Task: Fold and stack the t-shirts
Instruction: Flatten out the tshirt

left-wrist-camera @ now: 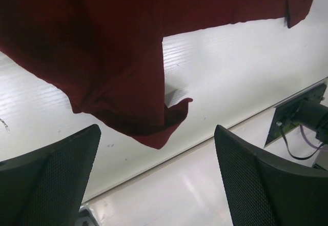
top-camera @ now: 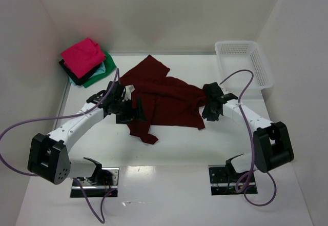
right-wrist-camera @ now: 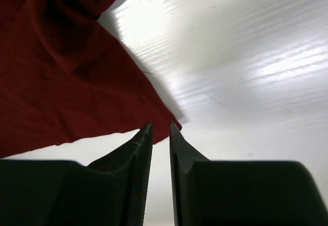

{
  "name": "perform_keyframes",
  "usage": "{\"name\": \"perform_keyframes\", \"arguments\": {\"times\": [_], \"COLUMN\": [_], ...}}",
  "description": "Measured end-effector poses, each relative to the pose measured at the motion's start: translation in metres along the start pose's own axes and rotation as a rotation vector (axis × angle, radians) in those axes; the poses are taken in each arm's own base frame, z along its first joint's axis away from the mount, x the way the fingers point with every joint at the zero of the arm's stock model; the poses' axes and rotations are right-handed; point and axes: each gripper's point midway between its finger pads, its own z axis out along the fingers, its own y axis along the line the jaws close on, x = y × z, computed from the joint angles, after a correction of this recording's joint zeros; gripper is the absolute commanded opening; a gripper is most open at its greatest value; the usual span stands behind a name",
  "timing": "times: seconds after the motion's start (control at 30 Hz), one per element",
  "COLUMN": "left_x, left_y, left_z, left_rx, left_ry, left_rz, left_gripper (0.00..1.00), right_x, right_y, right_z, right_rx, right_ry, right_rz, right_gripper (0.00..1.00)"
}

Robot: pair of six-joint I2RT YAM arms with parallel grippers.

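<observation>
Maroon shirt (top-camera: 164,100): lies crumpled at the centre of the table (top-camera: 174,154), between both grippers. Left gripper (top-camera: 136,111): at the shirt's left edge, fingers (left-wrist-camera: 56,169) spread wide, grasping nothing. Right gripper (right-wrist-camera: 161,126): at the shirt's right edge, fingers narrowly parted, bare table visible in the gap, no cloth gripped. Folded stack (top-camera: 84,62), pink on top: far left corner. Basket (top-camera: 246,64): far right
</observation>
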Motion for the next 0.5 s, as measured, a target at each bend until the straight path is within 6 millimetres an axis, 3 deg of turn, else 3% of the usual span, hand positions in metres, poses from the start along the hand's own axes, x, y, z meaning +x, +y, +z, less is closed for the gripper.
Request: {"name": "perform_keyframes", "arguments": {"times": [0.23,0.5], "left_x": [0.004,0.002], "left_y": [0.005,0.009], "left_z": [0.009,0.018], "left_rx": [-0.007,-0.016], "left_ry": [0.04,0.072], "left_rz": [0.024,0.044], "left_gripper": [0.99,0.99], "right_x": [-0.009,0.023], "right_y": [-0.001,0.026], "right_z": [-0.016,-0.017], "right_rx": [-0.047,-0.092], "right_ry": [-0.018,0.041], "right_rz": [0.051,-0.07], "right_gripper": [0.33,0.39]}}
